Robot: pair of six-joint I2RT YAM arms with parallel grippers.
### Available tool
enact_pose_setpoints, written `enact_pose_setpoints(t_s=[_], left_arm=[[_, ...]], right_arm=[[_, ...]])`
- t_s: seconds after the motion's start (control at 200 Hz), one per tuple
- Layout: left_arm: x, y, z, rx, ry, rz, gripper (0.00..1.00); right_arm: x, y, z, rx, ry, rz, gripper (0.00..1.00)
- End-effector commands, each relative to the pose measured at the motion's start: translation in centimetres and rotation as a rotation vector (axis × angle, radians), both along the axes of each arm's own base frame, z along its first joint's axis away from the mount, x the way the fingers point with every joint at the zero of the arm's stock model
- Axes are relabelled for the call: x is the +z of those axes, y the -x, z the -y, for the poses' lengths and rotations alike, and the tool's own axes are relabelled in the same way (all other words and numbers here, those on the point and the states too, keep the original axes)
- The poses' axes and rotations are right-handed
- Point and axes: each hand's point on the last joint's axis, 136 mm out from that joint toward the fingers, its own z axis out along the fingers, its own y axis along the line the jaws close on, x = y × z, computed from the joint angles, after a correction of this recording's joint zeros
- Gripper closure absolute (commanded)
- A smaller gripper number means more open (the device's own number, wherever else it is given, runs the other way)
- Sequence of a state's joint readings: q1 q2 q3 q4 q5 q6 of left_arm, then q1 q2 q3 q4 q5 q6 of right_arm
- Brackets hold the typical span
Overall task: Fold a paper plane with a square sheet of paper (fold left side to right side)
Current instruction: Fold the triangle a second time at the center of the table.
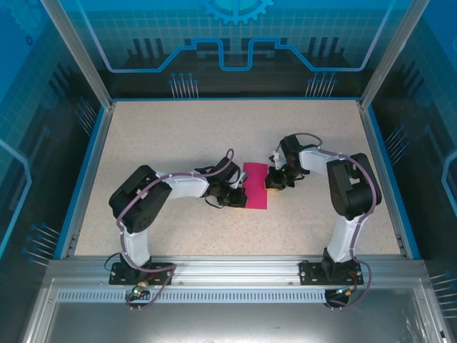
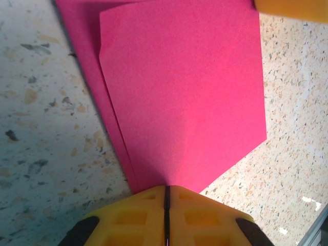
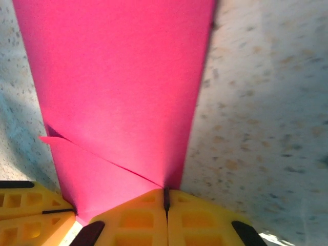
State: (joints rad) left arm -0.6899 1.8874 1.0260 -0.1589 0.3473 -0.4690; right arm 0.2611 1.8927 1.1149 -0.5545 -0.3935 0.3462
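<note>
The square sheet of paper (image 1: 255, 184), magenta-pink, lies doubled over as a narrow upright rectangle on the speckled table (image 1: 178, 136) between the two arms. In the left wrist view its upper layer (image 2: 184, 97) sits slightly off the lower one (image 2: 82, 31) along the left edge. My left gripper (image 1: 235, 196) (image 2: 166, 188) is shut, its tips resting on the paper's near left corner. Shut as well, my right gripper (image 1: 273, 180) (image 3: 165, 190) touches the paper's right edge, where a diagonal crease (image 3: 113, 164) ends. No finished paper plane is in view.
A raised blue rim (image 1: 96, 136) borders the table, with aluminium posts (image 1: 75, 50) at the back corners. The arm bases (image 1: 139, 268) are bolted at the near edge. Bare tabletop lies behind and to both sides of the paper.
</note>
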Motion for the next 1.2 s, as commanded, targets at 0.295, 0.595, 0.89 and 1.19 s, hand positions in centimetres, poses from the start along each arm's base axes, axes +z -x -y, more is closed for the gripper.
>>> enact_pose_setpoints(t_s=[0.295,0.595,0.89,1.19], left_arm=[[-4.3,3.0,-3.9,0.009,-0.197,-0.106,0.9],[-3.9,2.6,-3.6,0.007,-0.19,-0.096,0.9],[-2.0,1.4,-2.1,-0.001,-0.135,-0.069,0.9],[2.7,-0.6,1.3,-0.064,-0.051,-0.001,0.89]], right_arm=[[3.3,-1.9,2.5,-0.079,-0.071,0.102,0.94],[3.2,1.0,-2.9,0.002,-0.224,0.053,0.93],[0.2,1.4,-3.8,0.028,-0.131,-0.029,0.94],[-1.8,2.4,-2.2,0.029,-0.022,-0.08,0.94]])
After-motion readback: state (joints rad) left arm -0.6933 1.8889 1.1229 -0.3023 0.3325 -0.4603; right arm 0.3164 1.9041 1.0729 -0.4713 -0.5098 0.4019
